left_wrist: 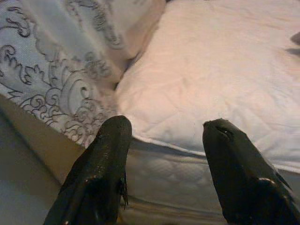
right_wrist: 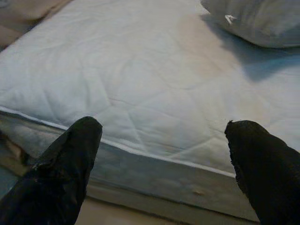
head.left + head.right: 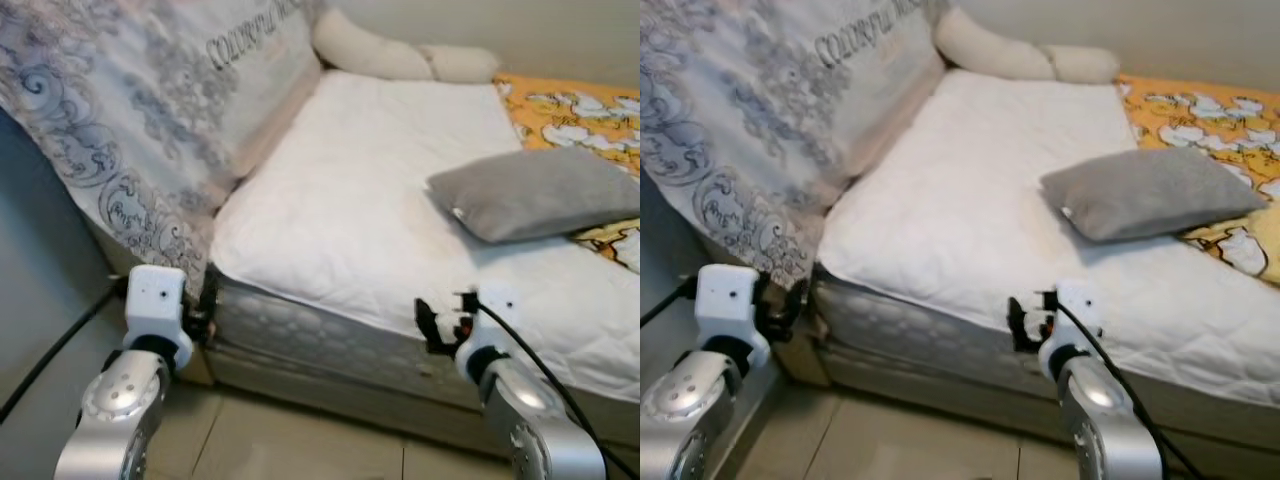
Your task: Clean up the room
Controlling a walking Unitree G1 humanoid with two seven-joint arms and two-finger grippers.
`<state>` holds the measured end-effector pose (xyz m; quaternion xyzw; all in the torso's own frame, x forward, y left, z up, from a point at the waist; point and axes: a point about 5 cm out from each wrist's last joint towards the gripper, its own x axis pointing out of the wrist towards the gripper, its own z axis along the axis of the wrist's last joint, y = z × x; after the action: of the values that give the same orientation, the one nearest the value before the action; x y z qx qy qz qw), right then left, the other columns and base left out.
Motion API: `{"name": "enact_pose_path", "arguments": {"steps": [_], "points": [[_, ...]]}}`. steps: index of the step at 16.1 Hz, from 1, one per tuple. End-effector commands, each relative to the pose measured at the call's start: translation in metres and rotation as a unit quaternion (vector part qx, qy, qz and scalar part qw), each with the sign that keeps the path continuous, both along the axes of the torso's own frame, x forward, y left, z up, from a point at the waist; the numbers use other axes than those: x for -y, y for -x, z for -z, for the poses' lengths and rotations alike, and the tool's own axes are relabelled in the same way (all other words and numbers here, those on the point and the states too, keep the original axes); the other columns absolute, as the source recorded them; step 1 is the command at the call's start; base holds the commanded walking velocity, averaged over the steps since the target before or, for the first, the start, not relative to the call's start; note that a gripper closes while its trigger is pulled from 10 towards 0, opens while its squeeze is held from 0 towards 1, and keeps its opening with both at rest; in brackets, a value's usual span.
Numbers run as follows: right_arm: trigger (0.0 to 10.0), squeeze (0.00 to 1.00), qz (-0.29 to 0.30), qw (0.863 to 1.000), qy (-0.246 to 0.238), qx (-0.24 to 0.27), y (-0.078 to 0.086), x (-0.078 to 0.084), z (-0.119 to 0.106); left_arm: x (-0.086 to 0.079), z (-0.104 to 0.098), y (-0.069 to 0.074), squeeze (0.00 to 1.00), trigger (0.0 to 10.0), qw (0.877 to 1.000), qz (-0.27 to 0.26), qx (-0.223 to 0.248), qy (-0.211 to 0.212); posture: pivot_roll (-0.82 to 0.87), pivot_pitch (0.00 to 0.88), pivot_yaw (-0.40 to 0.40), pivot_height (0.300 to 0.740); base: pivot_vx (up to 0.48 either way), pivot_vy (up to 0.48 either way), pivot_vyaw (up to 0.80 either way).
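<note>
The soft grey rectangular pillow (image 3: 535, 192) lies on the white quilted mattress (image 3: 350, 210) — ahead and right of the right gripper (image 2: 164, 136), spread wide and nearer; left gripper (image 1: 166, 136) likewise wide.

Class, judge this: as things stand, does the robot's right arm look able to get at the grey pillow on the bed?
Probably yes. The right gripper is open at the mattress edge, and only bare white mattress pad lies between it and the grey pillow. It may need to lean in.
</note>
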<state>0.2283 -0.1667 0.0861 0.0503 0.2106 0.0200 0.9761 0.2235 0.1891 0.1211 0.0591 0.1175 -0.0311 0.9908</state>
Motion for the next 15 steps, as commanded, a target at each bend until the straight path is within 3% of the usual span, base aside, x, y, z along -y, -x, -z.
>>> {"name": "enact_pose_path", "arguments": {"steps": [1, 5, 10, 15], "points": [[10.0, 0.00, -0.003, 1.000, -0.006, -0.001, 0.001, 0.001, -0.001, 0.001, -0.001, -0.002, 0.00, 10.0, 1.000, 0.003, 0.007, -0.013, -0.01, 0.000, -0.023, 0.740, 0.000, 0.000, -0.63], [10.0, 0.00, -0.010, 1.000, 0.008, 0.019, -0.002, 0.001, -0.006, 0.004, -0.003, -0.003, 0.00, 10.0, 1.000, 0.016, 0.022, -0.007, -0.02, 0.000, -0.014, 0.740, 0.000, 0.000, -0.64], [10.0, 0.00, 0.011, 0.998, 0.017, 0.055, -0.007, 0.005, -0.014, 0.002, -0.004, -0.004, 0.00, 10.0, 0.999, 0.017, 0.028, -0.007, -0.01, 0.000, -0.023, 0.740, 0.289, 0.000, -0.65], [10.0, 0.00, 0.010, 0.997, 0.022, 0.080, -0.009, 0.010, -0.020, 0.007, -0.003, -0.003, 0.00, 10.0, 0.999, 0.028, 0.025, -0.001, -0.02, 0.000, -0.015, 0.740, 0.355, 0.000, 0.00]]}}
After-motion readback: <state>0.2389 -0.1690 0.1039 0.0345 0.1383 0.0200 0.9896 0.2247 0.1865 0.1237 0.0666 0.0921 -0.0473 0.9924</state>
